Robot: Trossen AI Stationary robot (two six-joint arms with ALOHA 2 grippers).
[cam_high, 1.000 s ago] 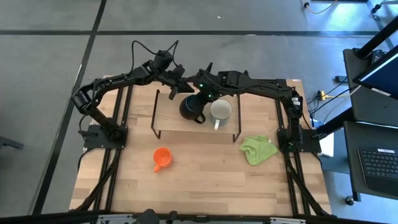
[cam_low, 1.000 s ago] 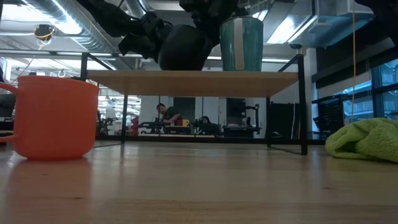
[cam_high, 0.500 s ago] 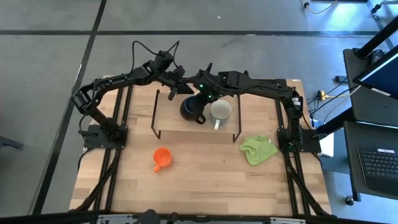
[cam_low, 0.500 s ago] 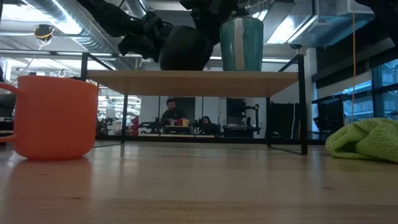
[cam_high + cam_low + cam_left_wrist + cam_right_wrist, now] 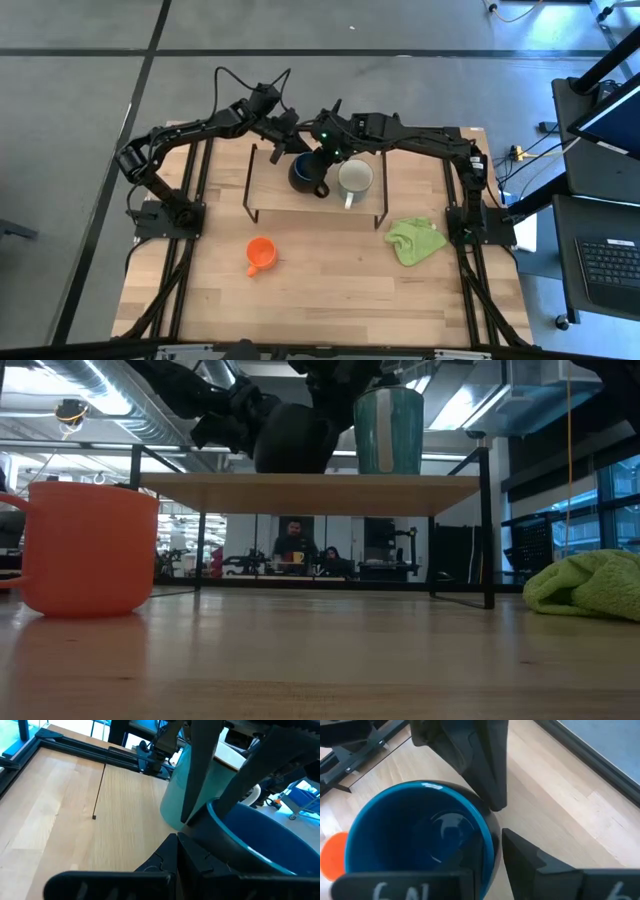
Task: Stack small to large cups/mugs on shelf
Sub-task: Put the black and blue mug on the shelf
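So two of the three are up on the shelf (image 5: 268, 208) already: the white mug (image 5: 355, 179) and the dark blue mug (image 5: 304, 174) stand right beside each other, while the little orange mug (image 5: 260, 253) is down on the worktop (image 5: 330, 290), well apart from the shelf, so it looks like that one's left to bring up. The right gripper (image 5: 322, 150) straddles the blue mug's rim with its fingers (image 5: 530, 860) on either side, and I honestly can't tell if it's gripping or has let go. The left gripper (image 5: 283, 135) sits clenched shut on nothing just beside that mug.
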